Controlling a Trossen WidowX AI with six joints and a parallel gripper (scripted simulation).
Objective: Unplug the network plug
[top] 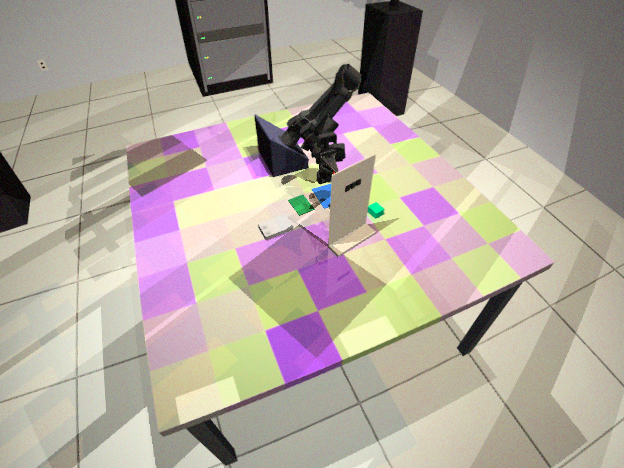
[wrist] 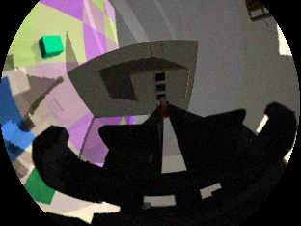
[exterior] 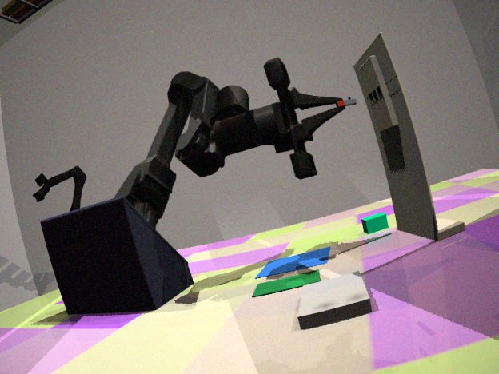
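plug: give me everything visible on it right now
The plug is a small grey block with a red patch at its rear, held level between the tips of the closed end effector. It is clear of the upright panel, with an open gap to the sockets, well above the table. Its tab is too small to make out.

Plug in fingers, apart from panel; tab likely hidden.

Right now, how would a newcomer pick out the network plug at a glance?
Find the tall pale upright panel on the checkered table. Facing it, in the air, is the black hand, shut on the plug. It is the small grey piece with a red band, the only loose thing off the table.
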